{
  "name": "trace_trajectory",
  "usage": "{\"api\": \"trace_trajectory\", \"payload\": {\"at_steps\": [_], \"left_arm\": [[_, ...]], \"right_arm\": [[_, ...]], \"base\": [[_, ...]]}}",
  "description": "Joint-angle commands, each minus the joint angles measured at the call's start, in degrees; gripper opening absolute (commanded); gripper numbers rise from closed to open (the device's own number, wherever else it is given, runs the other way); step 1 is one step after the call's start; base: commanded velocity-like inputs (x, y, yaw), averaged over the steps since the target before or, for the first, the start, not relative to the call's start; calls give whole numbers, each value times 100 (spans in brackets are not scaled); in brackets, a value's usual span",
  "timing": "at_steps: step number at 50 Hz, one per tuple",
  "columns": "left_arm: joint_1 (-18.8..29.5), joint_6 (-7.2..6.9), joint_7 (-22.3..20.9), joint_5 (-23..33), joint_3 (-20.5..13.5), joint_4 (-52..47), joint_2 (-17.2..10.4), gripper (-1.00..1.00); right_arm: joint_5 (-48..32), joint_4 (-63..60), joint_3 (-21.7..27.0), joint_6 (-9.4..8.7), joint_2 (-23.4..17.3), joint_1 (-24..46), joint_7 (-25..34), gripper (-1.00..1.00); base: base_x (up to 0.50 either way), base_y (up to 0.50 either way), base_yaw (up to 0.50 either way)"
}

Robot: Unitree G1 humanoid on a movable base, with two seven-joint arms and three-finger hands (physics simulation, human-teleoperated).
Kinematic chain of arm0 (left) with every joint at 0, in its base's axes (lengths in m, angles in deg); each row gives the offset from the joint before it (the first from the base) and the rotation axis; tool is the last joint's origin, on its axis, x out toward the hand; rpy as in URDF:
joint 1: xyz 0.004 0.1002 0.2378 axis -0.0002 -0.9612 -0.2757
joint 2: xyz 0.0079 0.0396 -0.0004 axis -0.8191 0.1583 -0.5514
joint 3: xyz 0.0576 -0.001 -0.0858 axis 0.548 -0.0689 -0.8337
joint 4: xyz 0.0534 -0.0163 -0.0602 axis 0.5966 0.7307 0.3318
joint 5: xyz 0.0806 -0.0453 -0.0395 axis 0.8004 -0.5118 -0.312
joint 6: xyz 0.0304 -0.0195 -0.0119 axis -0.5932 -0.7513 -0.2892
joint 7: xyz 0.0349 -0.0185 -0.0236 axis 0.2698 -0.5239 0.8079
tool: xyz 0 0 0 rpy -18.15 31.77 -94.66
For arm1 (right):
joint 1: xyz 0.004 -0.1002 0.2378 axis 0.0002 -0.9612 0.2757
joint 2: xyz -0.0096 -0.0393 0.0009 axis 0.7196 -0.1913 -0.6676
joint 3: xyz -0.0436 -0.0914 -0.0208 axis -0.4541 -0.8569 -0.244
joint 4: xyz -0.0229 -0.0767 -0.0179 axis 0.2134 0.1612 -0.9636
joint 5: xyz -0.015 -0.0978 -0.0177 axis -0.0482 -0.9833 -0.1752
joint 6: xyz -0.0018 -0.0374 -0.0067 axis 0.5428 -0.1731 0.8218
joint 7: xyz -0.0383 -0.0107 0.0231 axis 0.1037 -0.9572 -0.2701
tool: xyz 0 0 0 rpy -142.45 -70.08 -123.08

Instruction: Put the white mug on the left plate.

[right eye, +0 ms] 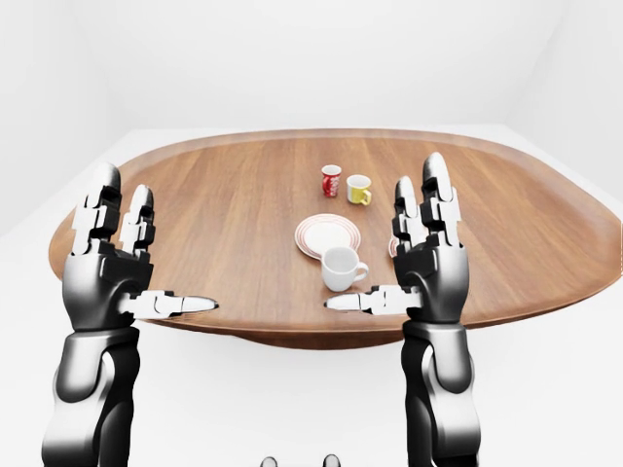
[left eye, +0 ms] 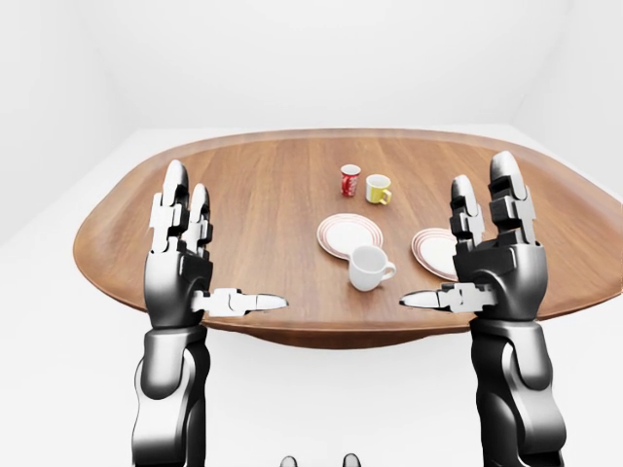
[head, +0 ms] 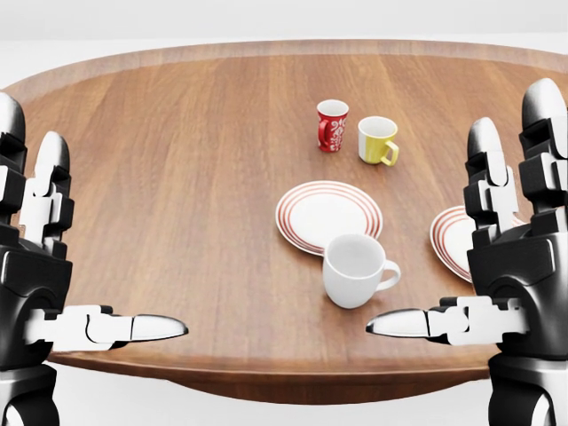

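Note:
The white mug (head: 353, 269) stands upright on the wooden table (head: 177, 177), handle pointing right, just below the left plate (head: 311, 209) in the head view. The left plate is white with red rings and is empty. My right hand (head: 444, 217) is open, fingers upright and thumb pointing left, to the right of the mug and not touching it. My left hand (head: 106, 240) is open in the same pose near the table's left edge, far from the mug.
A second red-ringed plate (head: 448, 240) lies at the right, partly hidden behind my right hand. A red cup (head: 332, 124) and a yellow mug (head: 377, 140) stand above the left plate. White floor and walls surround the table.

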Motion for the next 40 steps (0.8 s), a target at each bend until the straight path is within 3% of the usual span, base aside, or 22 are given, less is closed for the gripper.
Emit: {"api": "trace_trajectory", "payload": {"at_steps": [1,40], "left_arm": [[4,0,-7,-13,2,-34,-1,100],[9,0,1,-66,-2,-98,2,100]], "right_arm": [[28,-32,-10,0,4,-24,47,100],[16,-280,12,0,-16,-9,93,100]], "base": [[50,7,0],[50,7,0]]}}
